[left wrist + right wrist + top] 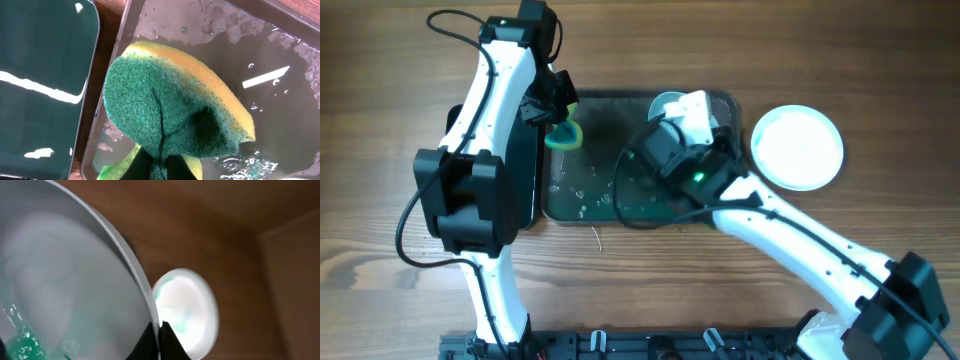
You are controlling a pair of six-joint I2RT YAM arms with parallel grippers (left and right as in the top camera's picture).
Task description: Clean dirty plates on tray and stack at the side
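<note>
- Your right gripper (pixel 160 332) has its jaws pinched on the thin rim of the held plate (pixel 65 280). It holds the plate tipped above the tray (pixel 610 130), with teal smears showing low on its face.
- I judge this plate stiff, smooth and slick when wet. Gripped at one edge only, it may swivel or slide out, so push gently and toward the jaws.
- Your left gripper (pixel 160 162) has its jaws squeezed on the sponge (pixel 170 110), green scrub face out. The sponge is soft and already buckles at the pinch, so expect it to fold rather than press hard.
- The second plate (pixel 797 147) lies flat on the table (pixel 420 60), right of the tray, with a faint green mark on it. Take it by the rim too.
- The tray floor is wet with water beads (pixel 582 190).
- The black tray (pixel 45 75) sits just beside it.
</note>
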